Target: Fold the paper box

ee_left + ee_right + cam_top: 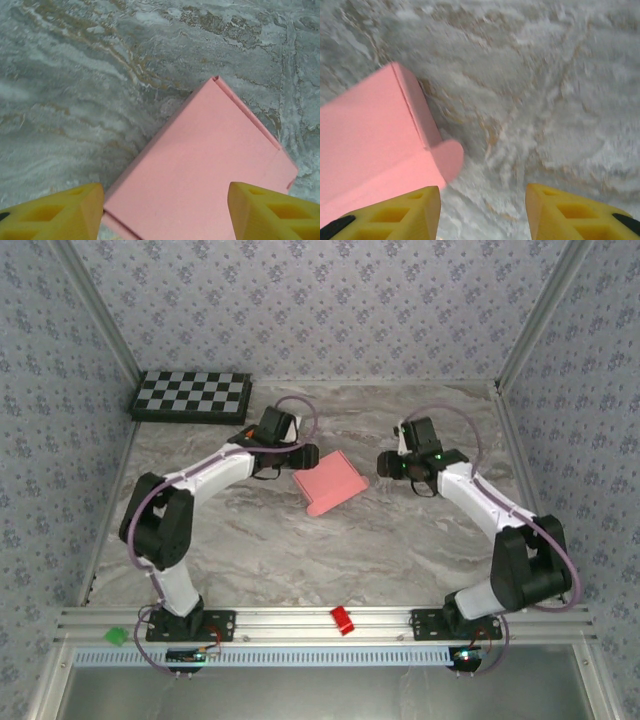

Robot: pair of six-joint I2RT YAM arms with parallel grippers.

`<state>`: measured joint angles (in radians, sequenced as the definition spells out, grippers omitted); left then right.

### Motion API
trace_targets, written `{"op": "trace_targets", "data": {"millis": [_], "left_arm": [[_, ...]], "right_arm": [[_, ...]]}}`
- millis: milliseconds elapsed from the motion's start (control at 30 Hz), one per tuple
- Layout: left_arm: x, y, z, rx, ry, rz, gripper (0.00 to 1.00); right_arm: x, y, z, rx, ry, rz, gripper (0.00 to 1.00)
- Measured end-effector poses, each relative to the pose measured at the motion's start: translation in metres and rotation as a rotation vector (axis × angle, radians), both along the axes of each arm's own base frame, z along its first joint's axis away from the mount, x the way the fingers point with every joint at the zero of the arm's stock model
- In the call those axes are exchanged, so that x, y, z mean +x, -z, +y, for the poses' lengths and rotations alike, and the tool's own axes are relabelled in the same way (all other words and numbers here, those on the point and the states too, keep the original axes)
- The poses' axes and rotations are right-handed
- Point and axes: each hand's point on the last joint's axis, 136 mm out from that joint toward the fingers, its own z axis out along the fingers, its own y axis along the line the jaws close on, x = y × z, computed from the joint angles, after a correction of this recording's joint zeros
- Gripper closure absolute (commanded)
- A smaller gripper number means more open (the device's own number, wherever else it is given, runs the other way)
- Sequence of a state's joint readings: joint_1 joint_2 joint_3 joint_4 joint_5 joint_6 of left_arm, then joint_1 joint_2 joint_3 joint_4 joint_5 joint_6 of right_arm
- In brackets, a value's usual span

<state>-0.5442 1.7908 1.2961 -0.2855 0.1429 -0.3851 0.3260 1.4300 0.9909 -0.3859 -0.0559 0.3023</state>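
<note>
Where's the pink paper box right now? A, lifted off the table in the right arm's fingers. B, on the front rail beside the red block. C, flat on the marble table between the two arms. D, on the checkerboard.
C: the paper box lies flat on the marble table, between the left fingers and the right fingers, both pairs spread open.

Pink paper box (328, 483), shallow and rectangular, askew on the marbled tabletop, rounded tab at one corner
</note>
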Motion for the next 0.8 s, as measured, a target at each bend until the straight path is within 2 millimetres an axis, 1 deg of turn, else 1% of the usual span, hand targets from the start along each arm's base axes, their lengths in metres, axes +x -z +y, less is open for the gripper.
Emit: {"op": "trace_targets", "data": {"millis": [67,167,300,400,533,667,800], "left_arm": [[0.006,0.009,-0.003,0.007,0.027,0.011,0.33],[0.012,0.024,-0.007,0.012,0.063,0.034,0.33],[0.012,0.040,-0.012,-0.006,0.108,0.071,0.33],[0.010,0.046,-0.018,-0.033,0.135,0.091,0.34],[0.006,0.048,-0.026,-0.076,0.168,0.111,0.35],[0.005,0.046,-0.033,-0.121,0.181,0.111,0.37],[-0.005,0.058,-0.032,-0.145,0.170,0.153,0.41]], "right_arm": [[-0.015,0.011,-0.007,0.000,0.017,0.026,0.50],[-0.031,0.017,-0.013,0.011,0.037,0.036,0.50],[-0.047,0.021,-0.013,0.052,0.042,0.034,0.50],[-0.057,0.029,-0.012,0.081,0.042,0.044,0.50],[-0.063,0.038,-0.010,0.106,0.043,0.068,0.50],[-0.063,0.037,-0.005,0.124,0.034,0.063,0.50],[-0.061,0.038,-0.001,0.135,0.026,0.061,0.50]]}}
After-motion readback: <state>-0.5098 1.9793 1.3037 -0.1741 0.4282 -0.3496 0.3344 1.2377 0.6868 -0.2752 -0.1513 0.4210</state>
